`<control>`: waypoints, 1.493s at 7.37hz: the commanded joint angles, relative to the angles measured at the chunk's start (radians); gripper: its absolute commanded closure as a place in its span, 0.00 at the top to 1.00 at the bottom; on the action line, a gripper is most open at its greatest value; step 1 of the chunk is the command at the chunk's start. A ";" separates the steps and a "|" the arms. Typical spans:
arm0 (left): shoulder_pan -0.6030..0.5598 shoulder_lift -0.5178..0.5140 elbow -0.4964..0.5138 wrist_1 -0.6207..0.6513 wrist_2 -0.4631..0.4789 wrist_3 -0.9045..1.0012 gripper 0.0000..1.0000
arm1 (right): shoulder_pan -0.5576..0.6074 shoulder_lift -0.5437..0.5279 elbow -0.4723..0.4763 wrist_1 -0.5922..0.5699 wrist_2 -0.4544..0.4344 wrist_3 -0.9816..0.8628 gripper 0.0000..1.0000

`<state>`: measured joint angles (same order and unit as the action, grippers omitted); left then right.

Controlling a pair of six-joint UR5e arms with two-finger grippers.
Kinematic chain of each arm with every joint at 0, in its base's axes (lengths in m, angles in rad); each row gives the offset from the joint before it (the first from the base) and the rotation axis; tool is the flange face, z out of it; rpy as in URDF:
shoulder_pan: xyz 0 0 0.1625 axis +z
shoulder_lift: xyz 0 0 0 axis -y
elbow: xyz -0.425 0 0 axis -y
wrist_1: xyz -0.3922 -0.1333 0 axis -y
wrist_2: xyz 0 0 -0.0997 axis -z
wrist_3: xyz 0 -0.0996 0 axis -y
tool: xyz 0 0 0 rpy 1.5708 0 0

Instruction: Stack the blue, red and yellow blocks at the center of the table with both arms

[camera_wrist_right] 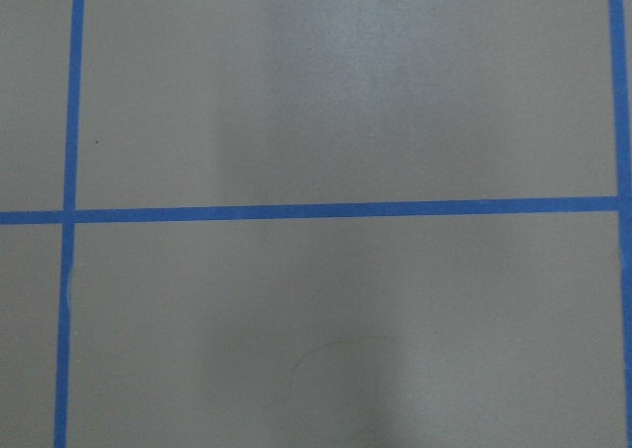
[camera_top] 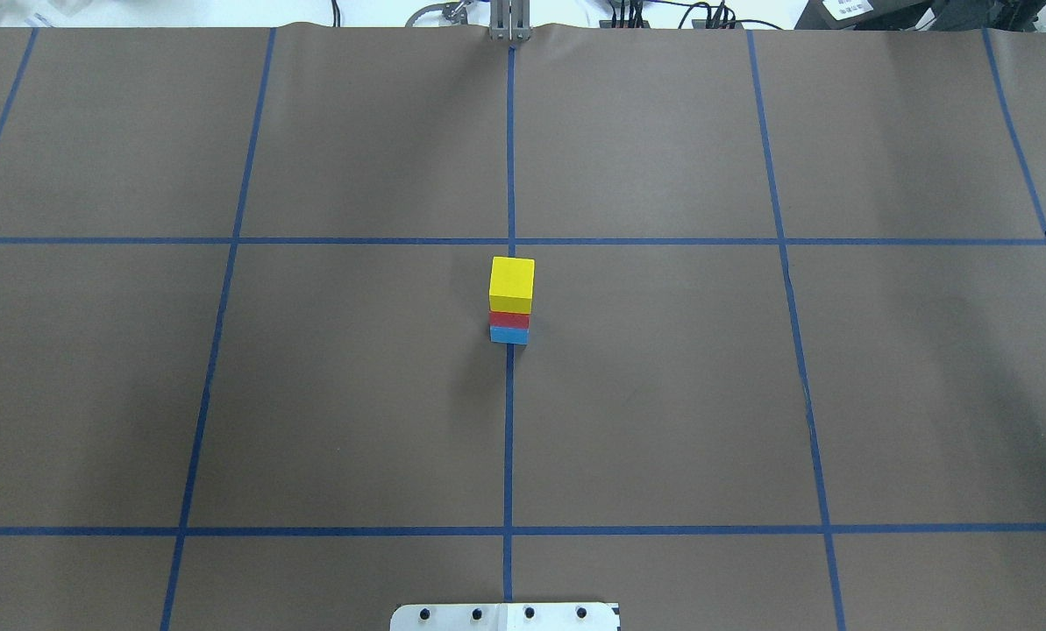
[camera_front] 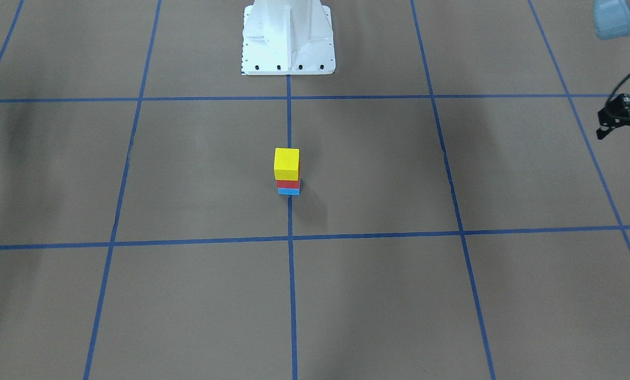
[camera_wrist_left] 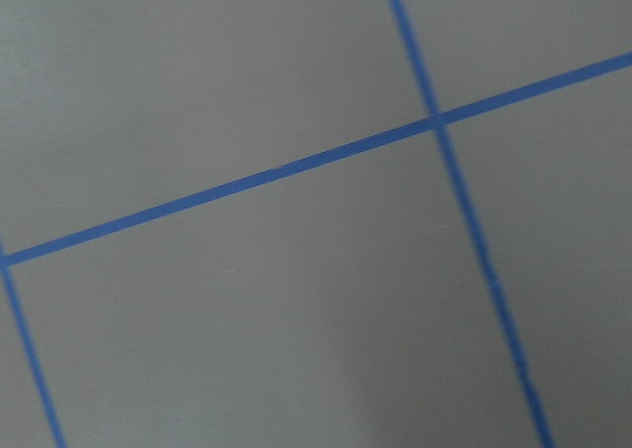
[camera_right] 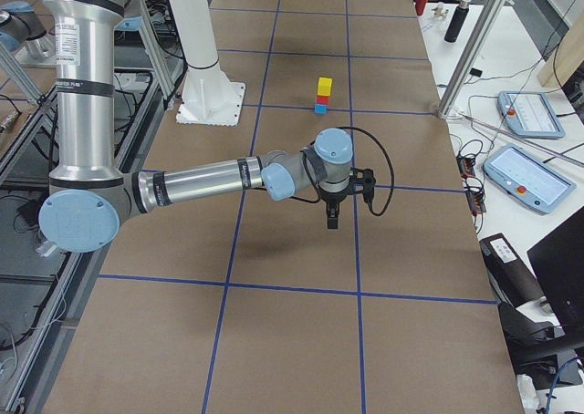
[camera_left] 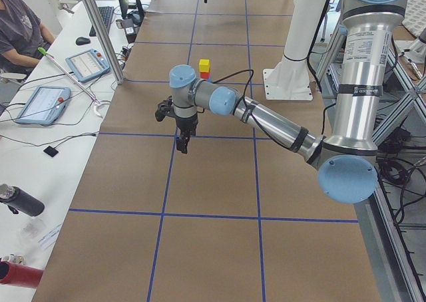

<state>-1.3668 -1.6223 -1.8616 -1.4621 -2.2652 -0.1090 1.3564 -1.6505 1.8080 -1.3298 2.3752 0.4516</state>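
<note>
Stacked at the middle of the wide brown matte table (camera_top: pixel 356 394), right on the central blue tape line: small light-blue matte cube (camera_top: pixel 508 336) at the bottom, small red matte cube (camera_top: pixel 509 320) resting on it, small bright-yellow matte cube (camera_top: pixel 512 280) on top. Upright, faces roughly flush.

Seen from the table's left end, stack (camera_left: pixel 204 66) between 12 and 1 o'clock of the left black two-finger gripper (camera_left: pixel 181 142), well apart from it. Fingers pointing down above bare table. Seen from the right end, stack at 12 o'clock of the right black two-finger gripper (camera_right: pixel 332 218), again well apart, fingers pointing down. In the front-facing view, left gripper cut by the frame edge at about 3 o'clock of the stack. Both grippers clear of the cubes. Both spread open; only tape lines and brown surface in the wrist views.

Counted: three cubes, one of each colour, all in the single stack. Two arms, left silver-tubed arm (camera_left: pixel 273 126) and right silver-tubed arm (camera_right: pixel 192 184), and two grippers. One white bolted metal base plate (camera_front: pixel 288 58) at 12 o'clock of the stack in the front-facing view.
</note>
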 commanded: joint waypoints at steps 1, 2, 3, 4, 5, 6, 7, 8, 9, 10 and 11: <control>-0.093 -0.020 0.114 -0.009 -0.055 0.051 0.99 | 0.038 -0.054 0.002 0.001 0.024 -0.065 1.00; -0.112 -0.031 0.143 -0.009 -0.056 0.049 0.99 | 0.038 -0.058 0.002 0.001 0.025 -0.065 1.00; -0.127 -0.047 0.169 -0.007 -0.057 0.043 0.99 | 0.038 -0.052 0.004 -0.002 0.027 -0.065 1.00; -0.129 -0.048 0.174 -0.006 -0.059 0.013 0.99 | 0.035 -0.043 0.007 -0.017 0.030 -0.065 1.00; -0.147 -0.048 0.174 -0.004 -0.074 -0.038 0.99 | 0.030 -0.029 0.017 -0.069 0.044 -0.067 1.00; -0.153 -0.051 0.183 0.015 -0.135 -0.046 0.99 | 0.024 -0.002 0.016 -0.116 0.051 -0.068 1.00; -0.158 -0.051 0.185 0.014 -0.148 -0.035 0.99 | 0.030 0.015 0.005 -0.149 0.052 -0.103 1.00; -0.158 -0.053 0.189 0.016 -0.140 0.018 0.99 | 0.058 0.037 0.002 -0.225 0.052 -0.192 1.00; -0.161 -0.054 0.214 0.016 -0.142 0.069 0.99 | 0.096 0.088 0.002 -0.361 0.049 -0.299 1.00; -0.161 -0.054 0.223 0.017 -0.140 0.072 0.99 | 0.136 0.112 0.007 -0.441 0.030 -0.405 1.00; -0.167 -0.054 0.242 0.008 -0.142 0.081 0.99 | 0.164 0.110 0.010 -0.471 0.022 -0.436 1.00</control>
<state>-1.5286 -1.6763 -1.6413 -1.4475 -2.4058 -0.0452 1.4785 -1.5554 1.8141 -1.7277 2.4103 0.0952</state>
